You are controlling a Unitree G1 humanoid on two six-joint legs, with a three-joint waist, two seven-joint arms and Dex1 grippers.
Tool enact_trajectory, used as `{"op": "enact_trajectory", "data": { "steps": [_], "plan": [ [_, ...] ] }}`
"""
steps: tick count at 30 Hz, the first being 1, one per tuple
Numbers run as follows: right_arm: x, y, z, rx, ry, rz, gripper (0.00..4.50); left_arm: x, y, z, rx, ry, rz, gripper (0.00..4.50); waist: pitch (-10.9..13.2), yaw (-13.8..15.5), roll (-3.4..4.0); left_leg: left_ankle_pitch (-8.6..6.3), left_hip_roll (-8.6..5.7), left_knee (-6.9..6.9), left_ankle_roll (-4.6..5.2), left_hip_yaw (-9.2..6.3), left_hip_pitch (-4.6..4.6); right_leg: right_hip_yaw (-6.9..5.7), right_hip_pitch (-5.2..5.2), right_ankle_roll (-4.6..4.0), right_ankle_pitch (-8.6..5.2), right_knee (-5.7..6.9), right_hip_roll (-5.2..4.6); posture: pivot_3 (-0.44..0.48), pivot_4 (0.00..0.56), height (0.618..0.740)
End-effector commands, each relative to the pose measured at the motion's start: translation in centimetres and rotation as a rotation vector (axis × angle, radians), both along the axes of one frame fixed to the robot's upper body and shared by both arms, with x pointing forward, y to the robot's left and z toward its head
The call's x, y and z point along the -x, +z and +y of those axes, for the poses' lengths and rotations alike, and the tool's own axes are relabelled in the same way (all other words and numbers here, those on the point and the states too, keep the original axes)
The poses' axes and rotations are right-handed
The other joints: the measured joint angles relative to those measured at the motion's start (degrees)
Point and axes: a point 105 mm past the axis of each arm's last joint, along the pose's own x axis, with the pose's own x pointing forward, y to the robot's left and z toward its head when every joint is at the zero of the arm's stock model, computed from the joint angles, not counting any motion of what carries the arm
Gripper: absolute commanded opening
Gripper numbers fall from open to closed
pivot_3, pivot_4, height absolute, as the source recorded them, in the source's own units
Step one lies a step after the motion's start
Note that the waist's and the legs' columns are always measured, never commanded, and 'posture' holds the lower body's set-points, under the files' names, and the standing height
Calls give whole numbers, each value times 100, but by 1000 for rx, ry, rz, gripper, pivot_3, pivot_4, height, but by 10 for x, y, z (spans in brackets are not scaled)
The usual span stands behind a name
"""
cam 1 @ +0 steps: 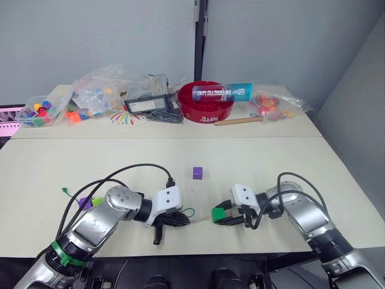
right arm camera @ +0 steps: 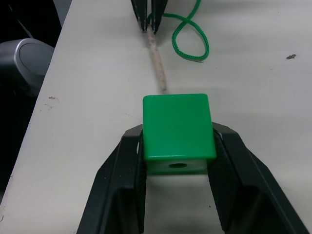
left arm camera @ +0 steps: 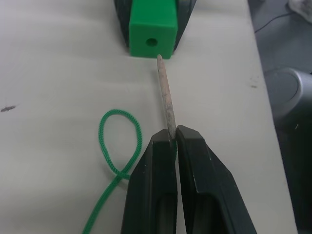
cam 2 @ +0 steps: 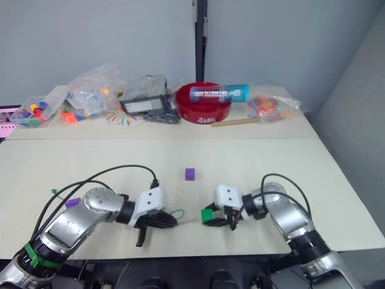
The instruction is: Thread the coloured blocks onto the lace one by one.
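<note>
Near the worktop's (cam 1: 337,198) front edge, the left end effector (left arm camera: 174,139) is clenched on the lace's (left arm camera: 105,146) stiff tip (left arm camera: 165,95), and the right end effector (right arm camera: 178,146) grasps a green block (right arm camera: 178,124). That tip sits just beside the hole, slightly off-line, so it may butt the face or bend. Both work close to the edge; a dropped block could roll off. Farther in lies open room around a purple block (cam 1: 197,173).

Left gripper (left arm camera: 174,141) and right gripper (right arm camera: 178,146) faced each other near the table's (cam 1: 271,156) front edge, the lace tip (left arm camera: 165,92) just short of the block's (left arm camera: 151,27) hole. Another block (cam 1: 197,173) sat behind them, mid-table, and clutter lined the back.
</note>
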Motion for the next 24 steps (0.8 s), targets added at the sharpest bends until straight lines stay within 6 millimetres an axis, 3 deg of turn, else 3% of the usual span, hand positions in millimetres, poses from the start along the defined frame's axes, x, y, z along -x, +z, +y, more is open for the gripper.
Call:
{"op": "enact_trajectory", "data": {
  "steps": [1,24],
  "plan": [
    [7,-20,-6,76,2,56,1194,1,11,-8,10,-18,-44,0,0,0,0,0,0,0,0,0,0,0,0,0,0,0,0,0,150,740],
    [12,-15,7,61,21,32,1194,1,8,-16,-31,-63,-26,0,0,-15,0,0,1,-1,0,0,0,0,-2,0,0,1,2,0,150,740]
  ]
}}
